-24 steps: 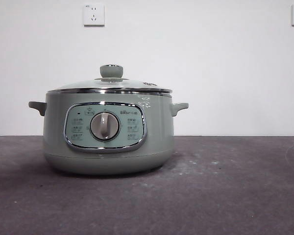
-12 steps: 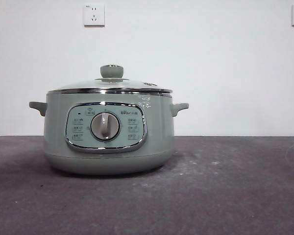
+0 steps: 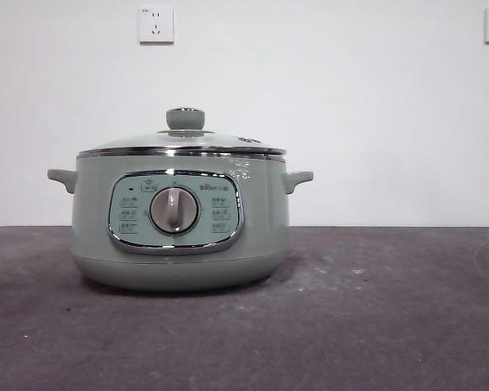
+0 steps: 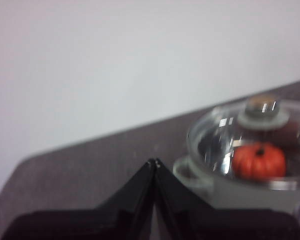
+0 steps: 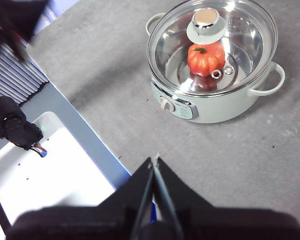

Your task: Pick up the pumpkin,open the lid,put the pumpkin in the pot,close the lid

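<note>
Pumpkin (image 5: 206,57) sits inside the pot (image 3: 179,216), under the closed lid (image 3: 183,142). It looks light, glossy and slippery; its ribbed sides give best hold. Left pincer (image 4: 153,162) and right pincer (image 5: 154,160) are both shut, away from the pot.

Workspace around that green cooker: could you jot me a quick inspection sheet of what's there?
Surface: grey table, faint pale scuffs.
Job's things: pumpkin inside the pot; glass lid seated on the rim.
Clutter: nothing seen on the table.
Grippers: left gripper shut, empty, beside the pot; right gripper shut, empty, well away from it.
Cables: small wires on a black device off the table.
Surroundings: white wall, two wall sockets.
</note>
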